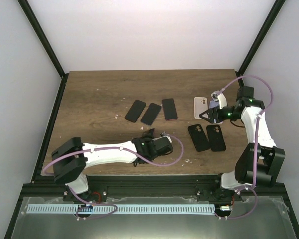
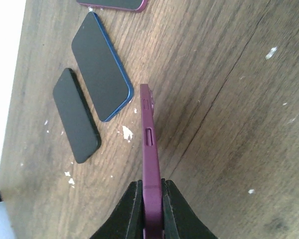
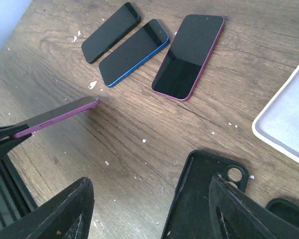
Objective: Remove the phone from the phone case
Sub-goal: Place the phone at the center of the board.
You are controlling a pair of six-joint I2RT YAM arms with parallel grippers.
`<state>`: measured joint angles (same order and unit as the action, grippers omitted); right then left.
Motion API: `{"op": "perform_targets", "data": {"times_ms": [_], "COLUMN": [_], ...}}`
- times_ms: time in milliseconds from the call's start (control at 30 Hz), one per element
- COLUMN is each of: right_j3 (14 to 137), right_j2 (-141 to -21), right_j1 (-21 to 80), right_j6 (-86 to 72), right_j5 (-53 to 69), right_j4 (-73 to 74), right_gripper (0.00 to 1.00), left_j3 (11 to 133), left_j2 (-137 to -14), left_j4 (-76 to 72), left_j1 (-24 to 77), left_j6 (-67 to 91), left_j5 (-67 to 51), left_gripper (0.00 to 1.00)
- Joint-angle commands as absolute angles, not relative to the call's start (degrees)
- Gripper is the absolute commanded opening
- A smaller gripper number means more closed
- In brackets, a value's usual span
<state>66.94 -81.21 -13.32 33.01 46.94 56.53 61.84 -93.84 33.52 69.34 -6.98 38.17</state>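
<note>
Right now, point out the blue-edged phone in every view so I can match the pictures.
Top view: blue-edged phone, middle of the row of three, above centre.
Left wrist: upper left, beyond the purple-edged phone pinched by the left gripper.
Right wrist: top centre, middle of the row.
Shared landmark: the black phone lying right beside it.

Left wrist view: maroon phone is edge-on, its lower end hidden between the left end effector [image 2: 152,185] fingers. Pink-edged phone [image 2: 112,4] clipped by top edge. Right wrist view: white case [image 3: 289,119] cut off at right, black case [image 3: 204,199] cut off at bottom, second black case [image 3: 289,209] only a corner.
</note>
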Motion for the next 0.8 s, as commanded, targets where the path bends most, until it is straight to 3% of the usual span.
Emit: {"op": "perform_targets", "data": {"times_ms": [0,300,767], "right_j3": [68.19,65.75,63.05], "right_j2": [-81.87,-80.85,-78.22], "right_j1": [-13.68,-13.66,-13.67], "right_j6": [31.68,30.5,15.07], "right_j5": [50.28,51.41,53.77], "right_j4": [55.44,53.07,38.67], "right_gripper": [0.64,0.64,0.64], "left_j3": [62.12,63.91,66.06], "left_j2": [-98.04,-103.79,-113.4], "left_j4": [36.5,34.11,27.04], "left_j1": [69.52,69.52,68.64], "left_j6": [-10.21,-14.81,-17.45], "left_j5": [39.03,40.88,34.27], "left_gripper": [0.0,0.1,0.14]}}
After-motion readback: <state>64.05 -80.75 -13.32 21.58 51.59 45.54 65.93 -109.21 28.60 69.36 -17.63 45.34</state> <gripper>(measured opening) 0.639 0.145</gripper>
